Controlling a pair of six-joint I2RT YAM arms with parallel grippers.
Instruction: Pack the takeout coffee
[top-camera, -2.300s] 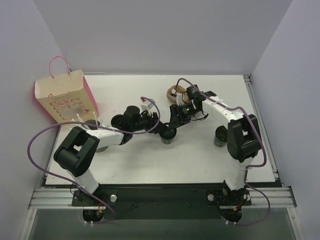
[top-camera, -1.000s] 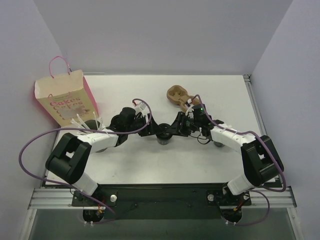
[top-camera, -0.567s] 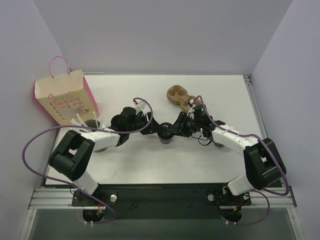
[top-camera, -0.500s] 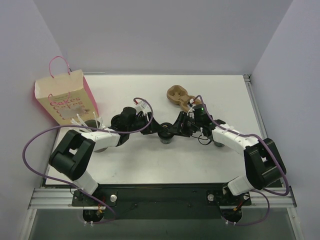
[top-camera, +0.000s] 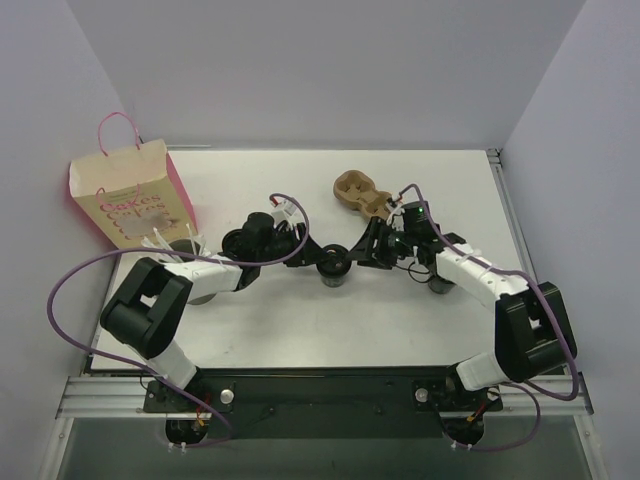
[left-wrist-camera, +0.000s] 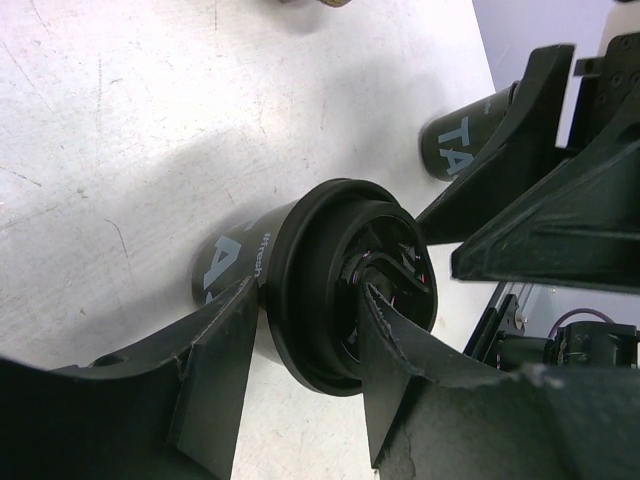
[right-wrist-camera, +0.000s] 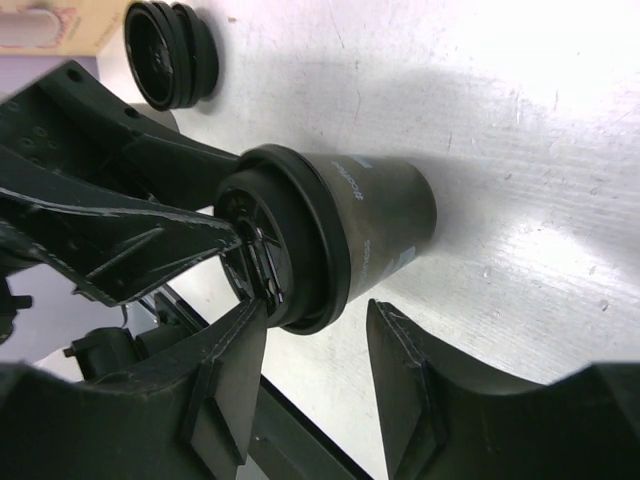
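Note:
The takeout coffee (top-camera: 333, 268) is a small dark grey cup with a black lid, standing upright mid-table. It shows in the left wrist view (left-wrist-camera: 300, 270) and the right wrist view (right-wrist-camera: 370, 215). My left gripper (top-camera: 312, 258) is open at the cup's left. In its own view (left-wrist-camera: 305, 300) one finger lies over the lid top and the other beside the cup wall. My right gripper (top-camera: 358, 256) is open at the cup's right, and the cup sits just past its fingertips (right-wrist-camera: 315, 315). The paper bag (top-camera: 130, 195) stands at the far left.
A brown cup carrier (top-camera: 358, 192) lies behind the grippers. A second dark cup (top-camera: 438, 282) stands under my right arm and shows in the left wrist view (left-wrist-camera: 460, 145). A stack of black lids (right-wrist-camera: 170, 55) sits near the bag, by my left arm (top-camera: 188, 248).
My right gripper has drawn back a little to the right of the cup and its arm has swung outward. My left gripper has stayed at the cup. The cup has not moved.

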